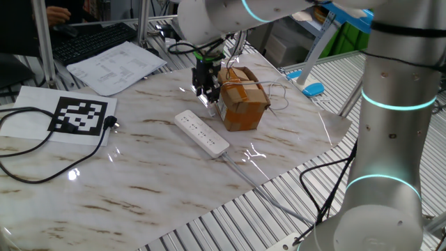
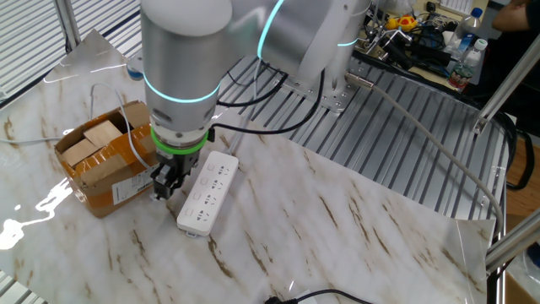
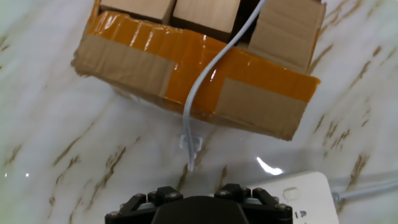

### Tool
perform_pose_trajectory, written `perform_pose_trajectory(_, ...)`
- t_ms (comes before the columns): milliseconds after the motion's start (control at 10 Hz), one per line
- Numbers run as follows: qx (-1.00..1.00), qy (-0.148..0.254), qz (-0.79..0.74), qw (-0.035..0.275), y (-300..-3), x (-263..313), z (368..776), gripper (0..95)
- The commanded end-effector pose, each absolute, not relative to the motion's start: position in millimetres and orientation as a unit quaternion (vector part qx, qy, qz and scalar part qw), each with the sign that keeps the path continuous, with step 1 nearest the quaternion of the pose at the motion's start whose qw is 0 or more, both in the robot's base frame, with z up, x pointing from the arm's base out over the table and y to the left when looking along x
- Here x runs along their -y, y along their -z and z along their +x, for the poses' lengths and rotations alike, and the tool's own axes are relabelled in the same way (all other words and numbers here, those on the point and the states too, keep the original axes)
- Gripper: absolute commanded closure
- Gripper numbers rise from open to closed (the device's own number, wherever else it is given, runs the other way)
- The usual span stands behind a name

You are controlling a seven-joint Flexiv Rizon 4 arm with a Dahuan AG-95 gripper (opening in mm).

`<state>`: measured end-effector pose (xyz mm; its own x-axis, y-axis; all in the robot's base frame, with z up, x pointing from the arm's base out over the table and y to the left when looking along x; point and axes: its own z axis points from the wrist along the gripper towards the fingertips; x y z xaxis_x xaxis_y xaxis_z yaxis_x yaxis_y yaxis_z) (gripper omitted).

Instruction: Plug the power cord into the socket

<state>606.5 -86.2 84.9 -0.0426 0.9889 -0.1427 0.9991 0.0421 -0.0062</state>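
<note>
Socket [image 2: 205,192] lay flat on your marble table [image 2: 354,228], just beside the gripper [image 2: 167,184]. Its fingers pointed down between the strip and the taped cardboard box [image 3: 205,74]; you couldn't tell how wide they stood. A thin white cord [image 3: 211,74] hung over the box's side, its end in the air.

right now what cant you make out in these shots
- Gripper jaws: in both fixed views dark and small, open or shut unclear; in the hand view only the finger bases show at the bottom edge.
- Power strip: hand view cuts it off at the bottom edge, one corner visible.
- White cord: its upper part runs out the top edge; its tip is too small to identify.
- Cardboard box contents: wooden blocks visible, anything beneath them hidden.
</note>
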Motion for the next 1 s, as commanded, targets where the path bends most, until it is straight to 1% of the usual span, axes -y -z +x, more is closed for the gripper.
perform_pose_trajectory(100, -0.714, 0.050, 0.696, 0.054, -82, 89, 605, 38.0)
perform_pose_trajectory(300, -0.711, 0.048, 0.699, 0.055, -80, 90, 607, 38.0)
perform_pose_trajectory(500, -0.714, 0.051, 0.696, 0.064, -76, 94, 611, 38.0)
perform_pose_trajectory(1000, -0.716, 0.049, 0.694, 0.063, -70, 98, 613, 38.0)
